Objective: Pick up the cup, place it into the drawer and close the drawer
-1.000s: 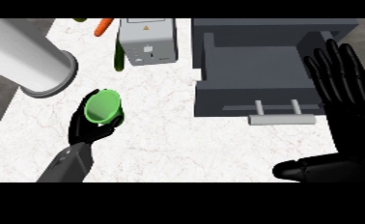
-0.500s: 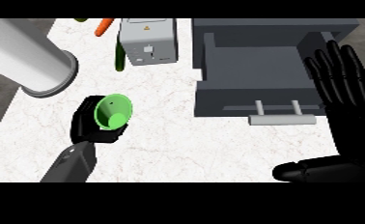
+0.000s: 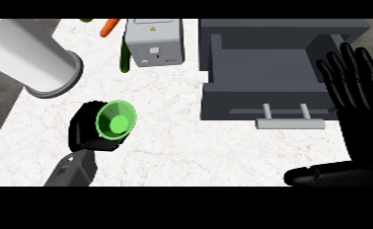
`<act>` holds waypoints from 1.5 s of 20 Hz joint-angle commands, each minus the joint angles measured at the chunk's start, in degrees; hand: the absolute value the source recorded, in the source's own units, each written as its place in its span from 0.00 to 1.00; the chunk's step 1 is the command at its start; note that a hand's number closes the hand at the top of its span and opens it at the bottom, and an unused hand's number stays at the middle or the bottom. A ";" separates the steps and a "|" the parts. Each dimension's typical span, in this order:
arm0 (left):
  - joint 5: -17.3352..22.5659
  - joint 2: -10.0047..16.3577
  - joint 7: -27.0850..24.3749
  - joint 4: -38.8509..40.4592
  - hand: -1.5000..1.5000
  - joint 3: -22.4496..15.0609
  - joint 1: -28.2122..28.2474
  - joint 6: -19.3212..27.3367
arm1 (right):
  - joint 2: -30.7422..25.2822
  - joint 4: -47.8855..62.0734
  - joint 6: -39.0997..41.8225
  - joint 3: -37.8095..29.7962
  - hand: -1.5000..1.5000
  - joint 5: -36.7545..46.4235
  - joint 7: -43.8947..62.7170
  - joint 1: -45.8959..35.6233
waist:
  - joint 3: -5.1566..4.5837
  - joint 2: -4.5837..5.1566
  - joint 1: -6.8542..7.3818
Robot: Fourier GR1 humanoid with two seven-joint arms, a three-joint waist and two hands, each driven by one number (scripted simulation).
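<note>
A green cup (image 3: 116, 119) sits in my left hand (image 3: 89, 130), whose black fingers curl round it; the cup is tipped so its mouth faces the view, at the lower left over the white marble counter (image 3: 182, 144). The dark grey drawer (image 3: 266, 72) stands pulled open at the upper right, its inside bare, with a light grey handle (image 3: 289, 121) on its front. My right hand (image 3: 353, 99) shows at the right edge beside the drawer, fingers straight and pointing up, holding nothing.
A large grey cylinder (image 3: 33, 60) lies at the upper left. A small grey box appliance (image 3: 153, 43) stands at the top centre, with a green cucumber (image 3: 125, 57) beside it and an orange carrot (image 3: 110, 26) behind.
My left hand has lifted the cup a little and shifted it to the right, tilting its mouth more toward the view. The right hand and the drawer have not moved.
</note>
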 commanded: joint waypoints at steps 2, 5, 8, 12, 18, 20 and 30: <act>1.07 0.25 0.93 -10.44 1.00 -2.77 1.85 -6.61 | -0.02 -1.52 -0.33 0.63 0.00 0.69 1.29 0.96 | 0.06 -0.26 0.47; 0.40 -1.58 8.41 -18.83 1.00 -5.94 1.03 -2.34 | -0.73 -1.13 -0.46 -0.59 0.00 -0.38 2.43 -0.94 | 0.09 -0.29 0.57; 1.07 -3.52 14.65 -26.25 1.00 -8.25 1.67 -0.59 | 0.00 0.53 0.94 -0.51 0.00 0.00 -1.89 2.23 | 0.08 -0.19 0.33; 2.94 -5.35 24.31 -38.92 1.00 -10.58 2.14 2.43 | 0.71 -2.74 -0.44 0.57 0.00 1.14 0.20 3.63 | 0.05 -0.20 0.21; 4.15 -7.62 33.68 -47.82 1.00 -15.02 -2.21 10.61 | -0.31 -0.53 1.02 -0.39 0.00 -0.12 -0.43 1.97 | 0.02 -0.02 -0.15; 3.62 -7.64 39.37 -49.62 1.00 -14.56 -6.71 14.42 | -0.87 0.35 1.82 -2.41 0.00 -2.06 -1.64 1.90 | 0.03 -0.01 -0.24; -0.60 -7.54 45.60 -44.88 1.00 -14.21 -20.45 21.08 | -2.77 3.28 2.24 -4.37 0.00 -2.51 -0.79 -1.85 | 0.01 0.14 -0.41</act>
